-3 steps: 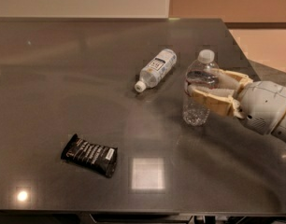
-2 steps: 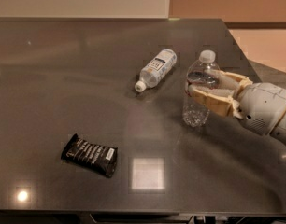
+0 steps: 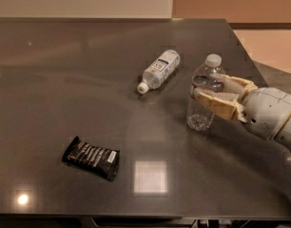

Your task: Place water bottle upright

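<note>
The beige two-fingered pincer point(image 3: 198, 88) is opening around a clear ribbed plastic water bottle point(image 3: 200, 120) with a white cap, which is standing upright at the right side of the dark glossy surface point(image 3: 88, 80). Its fingers are loosening on both sides of the bottle. A shorter white-labelled bottle point(image 3: 159, 70) is lying nearby to the left, and a black snack wrapper point(image 3: 92, 157) is lying well apart, toward the front.

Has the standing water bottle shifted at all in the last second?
No. The water bottle stands at the same spot to the right of the lying bottle, with the hand now opening around it.
</note>
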Tool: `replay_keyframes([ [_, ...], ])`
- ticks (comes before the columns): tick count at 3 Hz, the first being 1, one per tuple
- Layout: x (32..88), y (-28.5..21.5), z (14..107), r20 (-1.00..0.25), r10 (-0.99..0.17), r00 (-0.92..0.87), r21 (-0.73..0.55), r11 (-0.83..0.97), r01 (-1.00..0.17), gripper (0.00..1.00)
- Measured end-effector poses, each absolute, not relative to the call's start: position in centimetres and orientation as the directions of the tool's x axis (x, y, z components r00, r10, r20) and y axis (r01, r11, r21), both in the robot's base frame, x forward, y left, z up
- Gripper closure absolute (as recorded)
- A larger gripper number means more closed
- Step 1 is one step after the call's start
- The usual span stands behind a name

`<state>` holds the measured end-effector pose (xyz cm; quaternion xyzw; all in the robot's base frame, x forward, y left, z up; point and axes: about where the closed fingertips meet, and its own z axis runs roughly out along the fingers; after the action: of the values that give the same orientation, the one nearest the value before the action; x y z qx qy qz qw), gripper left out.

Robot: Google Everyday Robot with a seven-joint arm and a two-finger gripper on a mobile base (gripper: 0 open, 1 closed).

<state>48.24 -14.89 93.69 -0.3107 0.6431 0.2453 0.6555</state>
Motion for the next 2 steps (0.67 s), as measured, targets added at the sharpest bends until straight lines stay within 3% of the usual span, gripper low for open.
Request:
replay_keyframes([
  [2, 48.30, -15.30, 92.99, -0.996, -0.063, 0.064, -0.090, 0.689, -0.719, 0.37],
])
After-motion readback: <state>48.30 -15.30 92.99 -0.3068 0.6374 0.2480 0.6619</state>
